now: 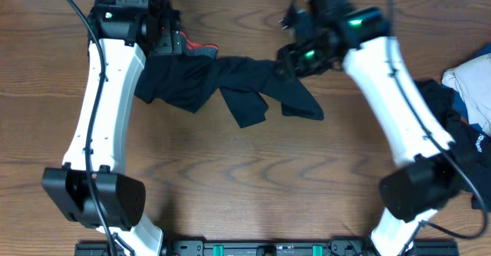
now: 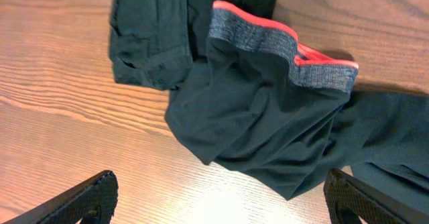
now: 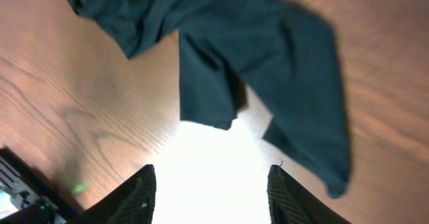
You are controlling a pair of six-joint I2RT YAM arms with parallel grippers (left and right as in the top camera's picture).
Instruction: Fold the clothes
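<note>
**Both grippers open, nothing held**

On my left wrist feed, the left gripper (image 2: 220,178) stands wide open. Its two black fingers (image 2: 94,196) sit at the bottom corners of the view with only cloth and wood between them, and they grip nothing. It hangs over the waist end of the black garment (image 2: 261,117), where a grey band edged in coral red (image 2: 281,39) lies turned up. The fingertips do not touch the fabric.

The right gripper (image 3: 211,172) is also spread open and empty. Its fingers (image 3: 137,197) frame a glare-washed patch of the wooden table (image 3: 80,103), just short of the garment's folded leg ends.

From overhead, the garment (image 1: 222,83) lies crumpled across the far middle of the table (image 1: 230,179). It stretches from the left gripper (image 1: 165,40) to the right gripper (image 1: 288,57), with two flaps pointing toward me.

Well apart at the right edge sits a heap of other clothes (image 1: 468,83) in white, blue and black, partly hidden behind the right arm.
</note>
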